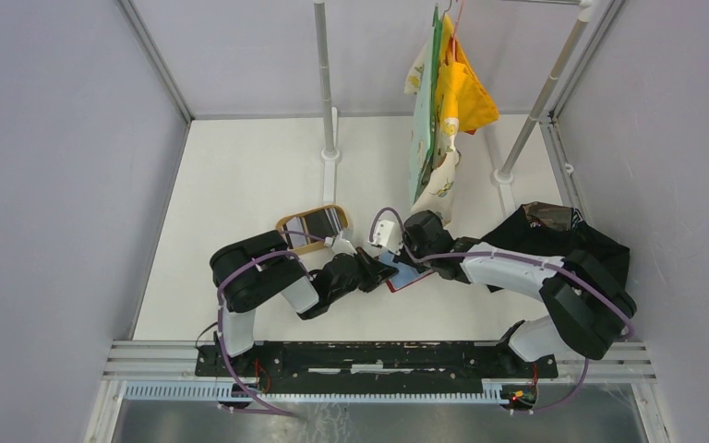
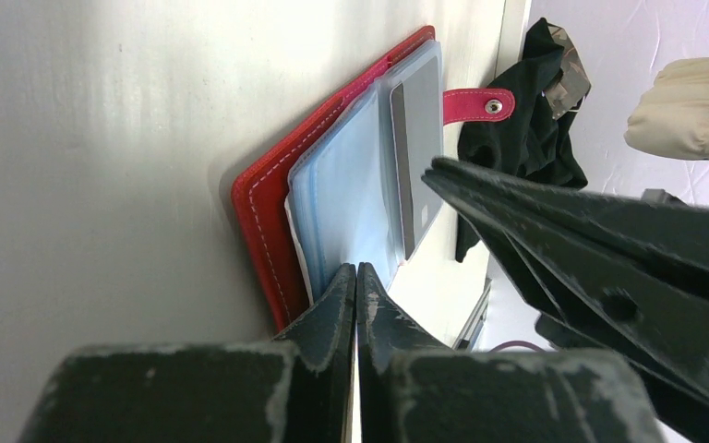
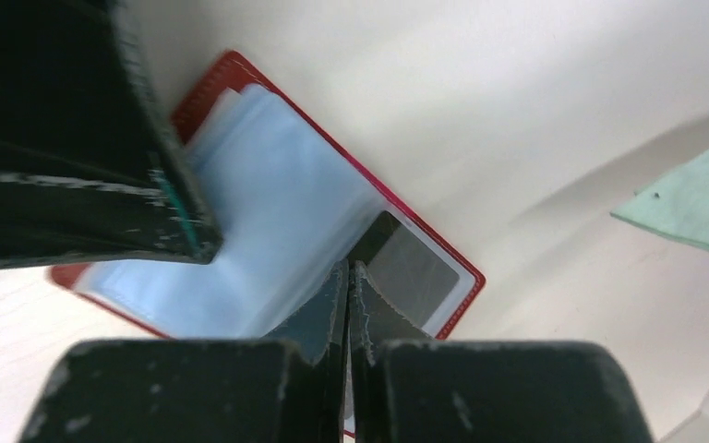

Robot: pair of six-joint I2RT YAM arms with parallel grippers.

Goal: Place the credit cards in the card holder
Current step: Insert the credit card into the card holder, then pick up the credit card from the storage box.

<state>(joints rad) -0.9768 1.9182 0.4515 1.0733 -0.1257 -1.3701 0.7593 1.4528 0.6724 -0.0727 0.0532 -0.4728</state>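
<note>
Card holder (image 2: pixel 260 198): red leather-like cover with pale stitching along a rounded edge, lying open on white worktop (image 2: pixel 102 185) between the two end effectors. Inside, stack of clear bluish plastic sleeves (image 2: pixel 342 194), soft and slightly bowed. One grey credit card (image 2: pixel 417 157), thin, flat and matte, seated in outermost sleeve at far end.

Left end effector (image 2: pixel 357 270): dark, scuffed, tapered fingers pressed together, tips at near edge of sleeve stack. Sleeve leaf caught between them or not: cannot tell. Right end effector (image 3: pixel 348 269): same worn black fingers, likewise together, tips down on sleeves just beside the carded pocket.

From left wrist alone: snap tab (image 2: pixel 474 101), pink-red, rounded, with metal stud, sticking out past cover; crumpled black cloth (image 2: pixel 517 148) beyond it.

From right wrist alone: red border with white stitching framing corner of the card; pale green fabric (image 3: pixel 692 203) at right edge.

From top external alone: tan oval tray (image 1: pixel 282 226) just behind left arm, glossy silvery and dark credit cards (image 1: pixel 318 223) lying in it, apart from the holder. Two upright metal poles (image 1: pixel 325 83) on round feet. Hanging cloths (image 1: pixel 443 101), green, yellow and printed white, above right arm. Holder mostly hidden under both wrists in that view, only a red-and-blue sliver showing.
</note>
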